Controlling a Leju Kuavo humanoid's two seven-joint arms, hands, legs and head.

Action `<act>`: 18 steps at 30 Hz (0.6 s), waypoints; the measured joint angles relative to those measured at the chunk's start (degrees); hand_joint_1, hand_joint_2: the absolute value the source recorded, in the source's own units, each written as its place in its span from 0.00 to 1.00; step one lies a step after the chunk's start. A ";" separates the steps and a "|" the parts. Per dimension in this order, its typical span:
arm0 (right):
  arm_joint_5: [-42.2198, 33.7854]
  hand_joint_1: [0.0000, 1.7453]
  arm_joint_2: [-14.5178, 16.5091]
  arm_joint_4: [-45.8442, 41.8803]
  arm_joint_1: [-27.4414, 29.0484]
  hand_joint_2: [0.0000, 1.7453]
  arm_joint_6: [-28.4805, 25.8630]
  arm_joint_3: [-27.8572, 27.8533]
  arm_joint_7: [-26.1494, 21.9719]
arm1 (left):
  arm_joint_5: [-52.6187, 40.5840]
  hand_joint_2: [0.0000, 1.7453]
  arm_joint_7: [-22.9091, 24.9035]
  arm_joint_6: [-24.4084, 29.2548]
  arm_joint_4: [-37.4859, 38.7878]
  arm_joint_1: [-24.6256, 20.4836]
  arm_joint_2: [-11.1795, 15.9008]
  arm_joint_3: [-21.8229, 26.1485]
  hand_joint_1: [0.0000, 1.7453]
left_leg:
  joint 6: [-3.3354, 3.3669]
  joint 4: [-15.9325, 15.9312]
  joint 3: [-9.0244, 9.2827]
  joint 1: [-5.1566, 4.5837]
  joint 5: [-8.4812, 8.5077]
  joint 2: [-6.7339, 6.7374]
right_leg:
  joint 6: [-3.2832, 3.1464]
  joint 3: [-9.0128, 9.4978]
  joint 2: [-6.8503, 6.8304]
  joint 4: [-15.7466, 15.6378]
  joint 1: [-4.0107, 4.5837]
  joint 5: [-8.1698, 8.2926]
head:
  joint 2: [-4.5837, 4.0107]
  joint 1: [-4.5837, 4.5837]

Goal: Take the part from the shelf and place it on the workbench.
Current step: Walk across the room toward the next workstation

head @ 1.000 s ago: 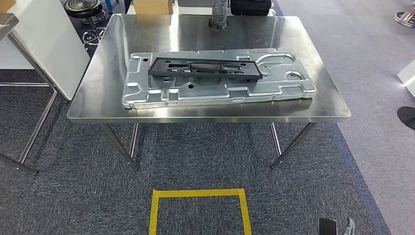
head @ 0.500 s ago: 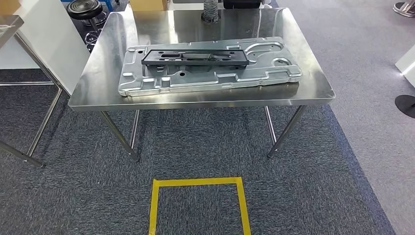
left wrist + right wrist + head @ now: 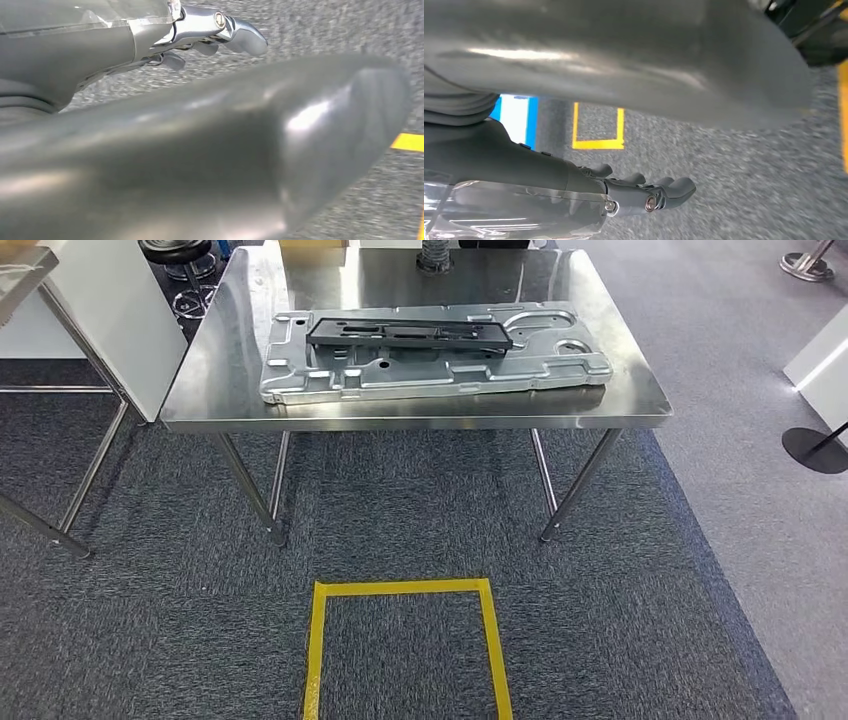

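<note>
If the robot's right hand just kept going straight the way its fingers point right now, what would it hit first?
Most likely the grey carpet. In the right wrist view the right hand holds nothing, its fingers reach out over bare floor, and nothing stands ahead of them. The yellow tape lies off to one side. Depth is unclear.

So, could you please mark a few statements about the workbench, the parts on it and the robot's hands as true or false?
1. A black part lies on top of the silver stamped panel. True.
2. The silver stamped panel lies on the carpet under the workbench. False: it lies on the workbench top.
3. The left hand holds the black part. False: it holds nothing, with only carpet beyond its fingers.
4. A yellow tape square is marked on the carpet in front of the workbench. True.
5. The right hand rests on the workbench. False: it hangs over the carpet, holding nothing.
</note>
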 joint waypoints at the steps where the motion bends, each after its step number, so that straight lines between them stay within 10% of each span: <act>1: 0.16 0.00 -0.02 -0.01 -0.06 0.00 0.17 0.08 -0.04 | 0.01 0.00 0.10 0.03 0.00 -0.02 -0.03 -0.01 0.00 | -0.13 0.12 -0.73 -0.01 0.62 0.00 | -0.29 3.16 0.02 -3.64 0.03 1.27 | 0.00 0.00; 3: 0.43 0.00 -0.12 -0.03 -0.31 0.00 0.39 0.24 -0.32 | 0.03 0.00 0.21 0.04 0.00 -0.07 -0.12 -0.02 0.00 | -0.59 0.30 -1.74 -0.17 1.74 -0.02 | -1.11 10.03 0.04 -12.95 0.41 1.15 | -0.01 -0.03; 5: 0.57 0.00 -0.21 -0.04 -0.52 0.00 0.64 0.42 -0.90 | 0.11 0.00 0.23 0.04 0.00 -0.12 -0.18 -0.03 0.00 | -1.27 0.19 -2.21 -0.18 2.93 0.08 | -1.93 13.03 0.04 -17.90 0.87 0.07 | -0.01 -0.09; 8: 0.79 0.00 -0.25 -0.01 -0.48 0.00 1.10 0.83 -1.59 | 0.27 0.00 0.14 0.03 0.01 0.00 -0.20 -0.02 0.00 | -2.22 0.97 -2.85 0.04 2.45 0.00 | -3.11 12.06 -0.24 -18.48 0.78 1.45 | -0.01 -0.18; 11: 1.04 0.00 -0.27 0.02 -0.43 0.00 1.41 1.09 -1.77 | 0.39 0.00 0.02 -0.01 0.02 0.18 -0.37 -0.02 0.00 | -2.77 10.10 -5.34 0.19 -6.10 -0.17 | -3.98 9.68 -0.53 -18.31 0.85 3.43 | -0.01 -0.50; 13: 1.17 0.00 -0.28 0.03 -0.37 0.00 1.47 1.18 -1.76 | 0.48 0.00 -0.06 0.01 0.02 0.18 -0.40 -0.02 0.00 | -2.92 16.60 -6.12 0.21 -8.64 -0.17 | -4.08 7.50 -0.55 -17.64 1.06 4.60 | -0.01 -0.55; 15: 1.24 0.00 -0.28 0.04 -0.36 0.00 1.52 1.21 -1.65 | 0.66 0.00 -0.08 0.07 0.01 0.17 -0.40 -0.01 0.00 | -2.77 16.54 -3.65 0.20 -6.01 -0.17 | -3.96 5.21 -0.51 -16.66 1.18 5.45 | -0.02 -0.57; 18: 1.09 0.00 -0.28 0.04 -0.35 0.00 2.00 1.21 -1.39 | 0.91 0.00 0.49 0.29 0.00 -0.04 -0.40 0.01 0.00 | -2.00 5.40 5.08 0.00 -4.91 -0.15 | -3.43 2.62 -0.50 -14.82 1.37 6.18 | -0.01 -0.55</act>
